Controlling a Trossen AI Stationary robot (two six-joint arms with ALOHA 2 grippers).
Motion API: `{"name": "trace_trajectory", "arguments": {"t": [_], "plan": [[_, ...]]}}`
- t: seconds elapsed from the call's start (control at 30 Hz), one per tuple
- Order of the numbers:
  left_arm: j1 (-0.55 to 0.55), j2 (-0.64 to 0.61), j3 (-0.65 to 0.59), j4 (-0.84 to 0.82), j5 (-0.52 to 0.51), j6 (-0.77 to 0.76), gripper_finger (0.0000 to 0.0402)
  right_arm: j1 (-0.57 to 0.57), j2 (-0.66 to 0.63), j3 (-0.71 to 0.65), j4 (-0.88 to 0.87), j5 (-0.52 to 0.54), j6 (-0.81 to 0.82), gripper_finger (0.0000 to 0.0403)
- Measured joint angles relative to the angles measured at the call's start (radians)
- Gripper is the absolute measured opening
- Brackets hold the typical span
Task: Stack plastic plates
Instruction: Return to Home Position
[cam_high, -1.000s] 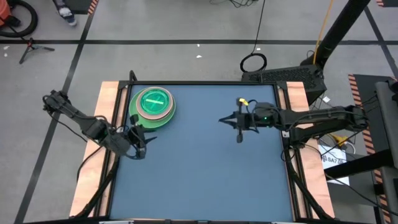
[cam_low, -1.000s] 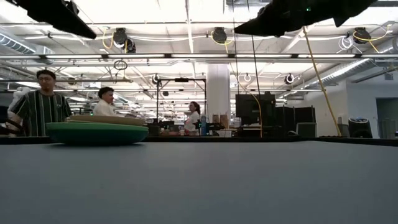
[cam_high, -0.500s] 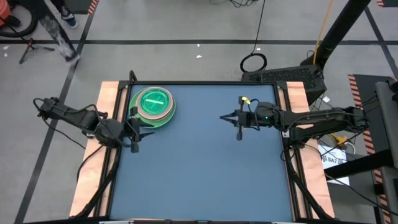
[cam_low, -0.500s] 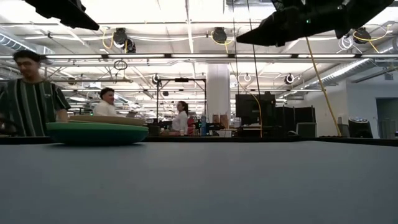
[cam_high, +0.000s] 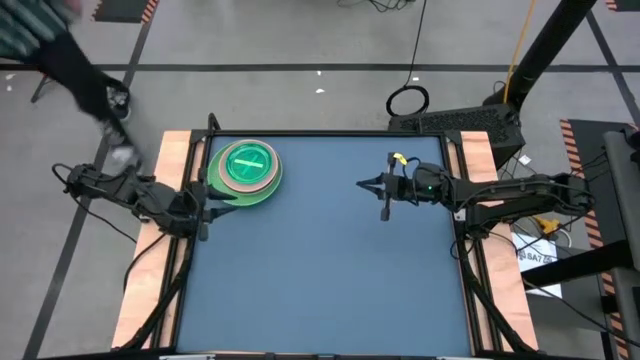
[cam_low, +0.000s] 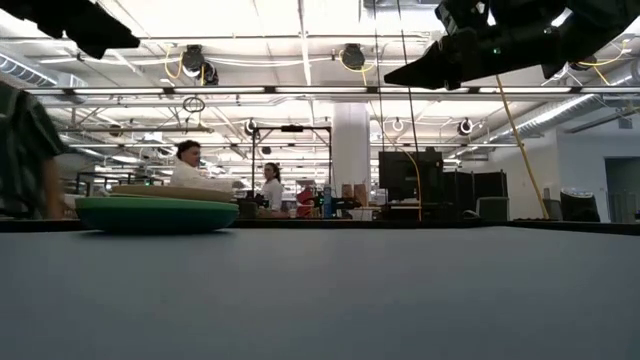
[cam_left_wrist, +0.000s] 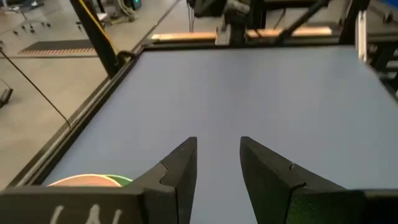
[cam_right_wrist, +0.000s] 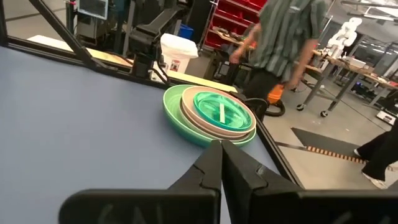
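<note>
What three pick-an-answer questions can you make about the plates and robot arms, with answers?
1. Where is the stack of round plastic plates? A table's middle; B a corner on the left arm's side; C beside the right arm.
2. What colour is the top plate? A pink; B white; C green.
3. How is the right gripper? A shut, empty; B open; C holding a plate.
B: the high view shows it there. C: it shines green. A: the wrist view shows it closed on nothing.
</note>
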Motion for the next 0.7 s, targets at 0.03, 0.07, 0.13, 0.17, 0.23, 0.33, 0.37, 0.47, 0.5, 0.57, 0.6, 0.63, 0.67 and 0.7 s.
{"name": "trace_trajectory", "arguments": {"t": [0.03, 0.07, 0.13, 0.17, 0.23, 0.33, 0.37, 0.47, 0.5, 0.57, 0.6, 0.63, 0.67, 0.7], "plan": [[0.0, -0.014, -0.001, -0.002, -0.001, -0.007, 0.0129, 0.0, 0.0, 0.0, 0.0, 0.0, 0.003, 0.0], [0.0, -0.027, -0.001, -0.001, -0.003, -0.018, 0.0129, 0.0, 0.0, 0.0, 0.0, 0.0, 0.004, 0.0], [0.0, -0.047, -0.001, -0.008, -0.014, -0.043, 0.0129, 0.0, 0.0, 0.0, 0.0, 0.0, 0.004, 0.0], [0.0, -0.053, -0.001, -0.011, -0.021, -0.058, 0.0129, 0.0, 0.0, 0.0, 0.0, 0.0, 0.005, 0.0], [0.0, -0.065, -0.015, -0.009, -0.033, -0.084, 0.0129, 0.0, 0.0, 0.0, 0.0, 0.0, 0.008, 0.0], [0.0, -0.069, -0.053, 0.018, -0.037, -0.105, 0.0129, 0.0, 0.0, 0.0, 0.0, 0.0, 0.008, 0.0], [0.0, -0.069, -0.064, 0.037, -0.037, -0.107, 0.0129, 0.0, 0.0, 0.0, 0.0, 0.0, 0.01, 0.0], [0.0, -0.07, -0.096, 0.085, -0.038, -0.11, 0.0129, -0.001, 0.0, 0.0, 0.0, 0.0, 0.015, 0.0], [0.0, -0.07, -0.107, 0.091, -0.038, -0.115, 0.0129, -0.001, 0.0, 0.0, 0.0, 0.0, 0.016, 0.0], [0.0, -0.069, -0.124, 0.112, -0.038, -0.12, 0.0129, -0.001, 0.0, 0.0, 0.0, 0.0, 0.018, 0.0], [0.0, -0.07, -0.134, 0.128, -0.038, -0.123, 0.0129, -0.001, 0.0, 0.0, 0.0, 0.0, 0.019, 0.0], [0.0, -0.07, -0.145, 0.139, -0.039, -0.124, 0.0129, -0.001, 0.0, 0.0, 0.0, 0.0, 0.022, 0.0], [0.0, -0.07, -0.158, 0.147, -0.039, -0.125, 0.0129, -0.001, 0.0, 0.0, 0.0, 0.0, 0.024, 0.0], [0.0, -0.07, -0.171, 0.157, -0.039, -0.128, 0.0129, -0.001, 0.0, 0.0, 0.0, 0.0, 0.027, 0.0]]}}
